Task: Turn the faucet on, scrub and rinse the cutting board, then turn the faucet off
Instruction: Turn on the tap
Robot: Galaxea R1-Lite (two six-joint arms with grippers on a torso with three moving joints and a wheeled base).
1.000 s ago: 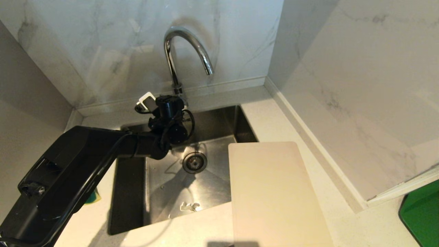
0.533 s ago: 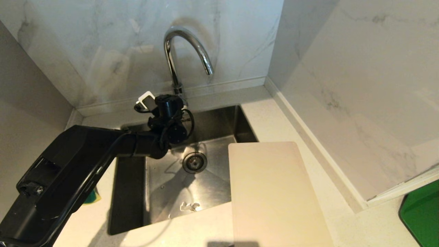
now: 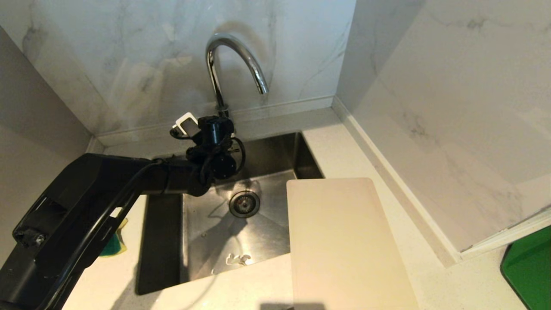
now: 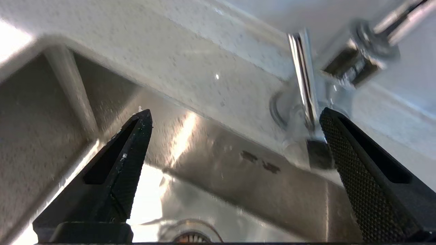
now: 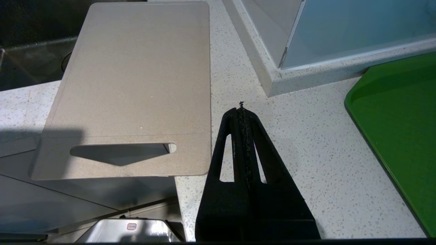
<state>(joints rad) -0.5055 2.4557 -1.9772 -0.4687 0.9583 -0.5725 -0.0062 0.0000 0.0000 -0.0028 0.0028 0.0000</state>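
Pale speckled stone countertop (image 3: 344, 146) around a steel sink (image 3: 206, 232). Cutting board (image 3: 344, 245) lying right of the basin, green tray (image 3: 531, 267) far right, sponge (image 3: 112, 245) left.

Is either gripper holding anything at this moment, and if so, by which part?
Nothing is held. The left gripper is open by the faucet base; the right gripper is shut on nothing, beside the cutting board.

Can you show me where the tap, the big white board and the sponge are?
faucet (image 3: 214, 73), head view, on its upright chrome neck.
cutting board (image 3: 344, 241), head view, middle of its flat top.
sponge (image 3: 112, 244), head view, its green-and-yellow corner beside the arm.
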